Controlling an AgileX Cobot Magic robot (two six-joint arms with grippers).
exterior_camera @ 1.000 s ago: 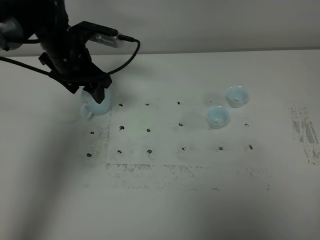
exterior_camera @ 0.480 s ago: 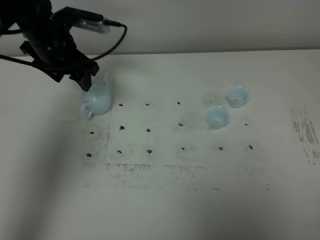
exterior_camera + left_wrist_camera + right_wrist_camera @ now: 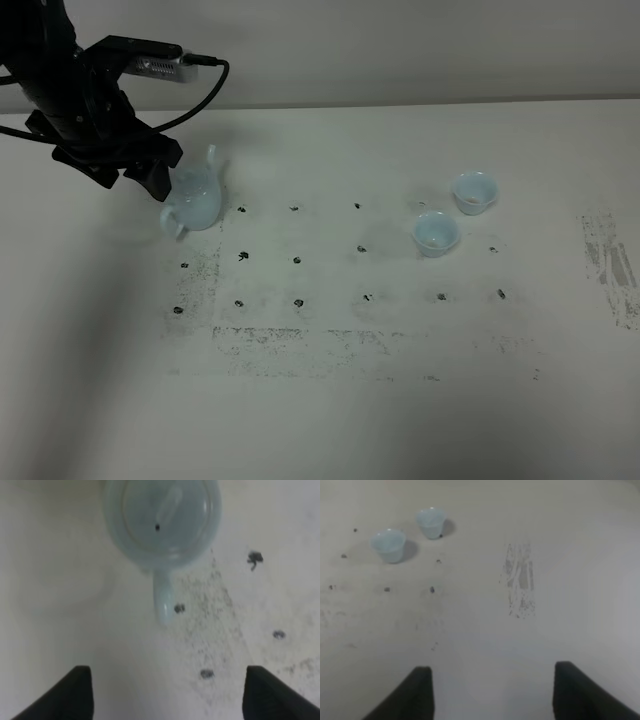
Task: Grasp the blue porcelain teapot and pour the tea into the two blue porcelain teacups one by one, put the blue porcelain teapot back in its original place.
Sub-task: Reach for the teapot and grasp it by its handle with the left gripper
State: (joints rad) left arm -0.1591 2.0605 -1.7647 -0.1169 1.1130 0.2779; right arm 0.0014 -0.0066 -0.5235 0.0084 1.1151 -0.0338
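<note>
The blue porcelain teapot (image 3: 196,203) stands upright on the white table at the left, lid on, with nothing touching it. In the left wrist view the teapot (image 3: 162,520) is seen from above, its handle (image 3: 163,600) pointing toward the fingers. My left gripper (image 3: 150,178) is open and empty, just left of the teapot; it also shows in the left wrist view (image 3: 170,695). The two blue porcelain teacups (image 3: 437,232) (image 3: 474,192) stand side by side at the right, also in the right wrist view (image 3: 388,545) (image 3: 430,522). My right gripper (image 3: 490,695) is open and empty, well away from the cups.
A grid of dark spots (image 3: 297,260) marks the middle of the table. A scuffed grey patch (image 3: 606,262) lies near the right edge, also in the right wrist view (image 3: 520,587). A black cable (image 3: 205,95) loops from the left arm above the teapot.
My left gripper has come off the teapot and drawn back to the left. The teapot stands where it was. The cups have not moved.
</note>
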